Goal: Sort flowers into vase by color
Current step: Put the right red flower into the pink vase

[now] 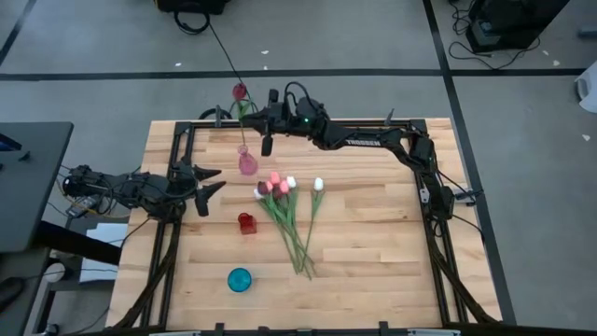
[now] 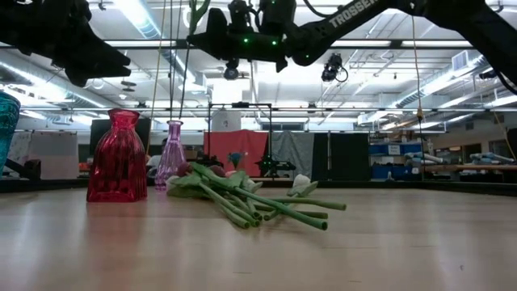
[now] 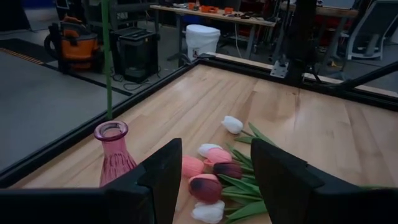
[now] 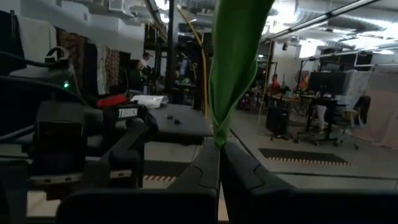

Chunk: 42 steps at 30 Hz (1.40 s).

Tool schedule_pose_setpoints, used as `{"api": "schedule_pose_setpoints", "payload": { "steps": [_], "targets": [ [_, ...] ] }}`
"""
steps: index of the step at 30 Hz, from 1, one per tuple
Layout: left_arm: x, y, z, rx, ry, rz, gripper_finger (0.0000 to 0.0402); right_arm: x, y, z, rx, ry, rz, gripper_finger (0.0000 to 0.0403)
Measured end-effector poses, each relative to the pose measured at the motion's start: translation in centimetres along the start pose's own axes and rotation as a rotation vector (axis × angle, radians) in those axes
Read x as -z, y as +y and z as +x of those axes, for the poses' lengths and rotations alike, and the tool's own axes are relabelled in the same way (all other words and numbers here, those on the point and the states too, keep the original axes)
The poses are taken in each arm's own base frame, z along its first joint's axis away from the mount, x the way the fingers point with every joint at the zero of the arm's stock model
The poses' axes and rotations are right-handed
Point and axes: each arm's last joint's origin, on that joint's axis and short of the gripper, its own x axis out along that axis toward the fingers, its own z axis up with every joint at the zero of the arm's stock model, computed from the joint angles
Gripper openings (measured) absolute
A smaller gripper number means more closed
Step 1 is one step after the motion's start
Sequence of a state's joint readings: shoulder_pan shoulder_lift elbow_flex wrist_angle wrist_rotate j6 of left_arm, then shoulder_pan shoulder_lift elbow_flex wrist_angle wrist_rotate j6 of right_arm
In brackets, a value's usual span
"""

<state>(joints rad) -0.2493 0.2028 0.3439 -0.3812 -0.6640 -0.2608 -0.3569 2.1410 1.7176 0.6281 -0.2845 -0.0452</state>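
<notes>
A dark maroon tulip (image 1: 240,91) is held upright over the far left part of the table. Its thin green stem (image 3: 107,62) runs down to the mouth of the slim pink vase (image 1: 247,163). My right gripper (image 1: 250,116) reaches in from the right, high above that vase, and is shut on the tulip. Several pink, white and maroon tulips (image 1: 291,210) lie in a loose bunch at mid-table. My left gripper (image 1: 213,183) hovers open left of the bunch, its fingers pointing at the flower heads (image 3: 208,180). My right gripper pinches the maroon tulip between its two fingers at a green leaf (image 4: 219,127) on the stem, below the head. The fingers come level from the table's right and lie across the stem. The flower stands upright, its lower end at the pink vase's mouth (image 3: 111,130).
A squat red vase (image 1: 245,222) stands near the bunch's left side, and a teal vase (image 1: 240,279) stands toward the near edge. The black frame rail (image 1: 187,126) borders the table. Bare wood (image 1: 373,252) lies right of the flowers.
</notes>
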Motion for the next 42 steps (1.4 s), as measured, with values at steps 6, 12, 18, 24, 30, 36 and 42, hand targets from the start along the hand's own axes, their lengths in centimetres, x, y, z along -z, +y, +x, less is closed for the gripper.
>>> {"api": "schedule_pose_setpoints", "payload": {
  "steps": [6, 12, 18, 24, 30, 36, 42],
  "targets": [
    [0.0, 0.1, 0.0, -0.022, -0.006, 0.021, 0.0197, 0.2, 0.4, 0.1, -0.002, 0.018, 0.015, 0.0012],
    [0.0, 0.1, 0.0, -0.022, -0.006, 0.021, 0.0197, 0.4, 0.6, 0.2, -0.004, 0.039, 0.032, 0.0012],
    [0.0, 0.1, 0.0, -0.022, -0.006, 0.021, 0.0197, 1.1, 0.8, 0.2, 0.009, 0.114, 0.051, 0.0018],
    [0.0, 0.1, 0.0, -0.022, -0.006, 0.021, 0.0197, 2.2, 0.9, 0.0, 0.005, 0.228, 0.082, 0.006],
    [-0.1, 0.0, 0.0, -0.017, -0.009, -0.01, 0.0197, 3.9, 1.0, -0.6, -0.005, 0.402, 0.13, 0.0147],
    [-0.3, -0.1, 0.0, 0.03, -0.019, -0.029, 0.0197, 5.0, 1.2, -1.3, -0.006, 0.544, 0.147, 0.0211],
    [-0.4, -0.2, 0.0, 0.035, -0.027, -0.042, 0.0197, 3.2, 1.4, -1.5, -0.016, 0.752, 0.157, 0.0254]
  ]
}}
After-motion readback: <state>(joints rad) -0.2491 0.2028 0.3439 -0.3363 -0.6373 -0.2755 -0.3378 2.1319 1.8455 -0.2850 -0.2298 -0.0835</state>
